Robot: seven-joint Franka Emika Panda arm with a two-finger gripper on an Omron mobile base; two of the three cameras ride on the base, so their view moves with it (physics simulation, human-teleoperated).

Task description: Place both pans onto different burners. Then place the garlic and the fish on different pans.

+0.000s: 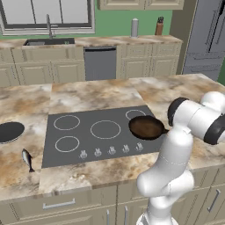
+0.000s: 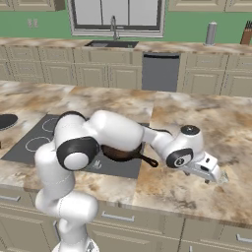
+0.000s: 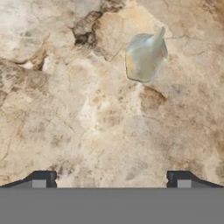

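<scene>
A marbled beige bench (image 1: 88, 94) carries the scene. Behind it, a sink (image 1: 48, 42) with a faucet (image 1: 48, 25) sits below a window (image 1: 48, 13), beside a grey dishwasher (image 1: 100, 63), a steel canister (image 1: 134, 27) and a knife block (image 1: 159, 26).

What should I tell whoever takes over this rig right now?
Gripper: jaws open, holding nothing, low over the marble counter, with the garlic lying ahead of it.
Brown pan: on the cooktop's front right burner.
Black pan: on the counter left of the cooktop, not on a burner.
Fish: on the counter in front of the black pan.
Done: one pan placed.
Left: black pan to another burner, then garlic and fish into separate pans.
</scene>
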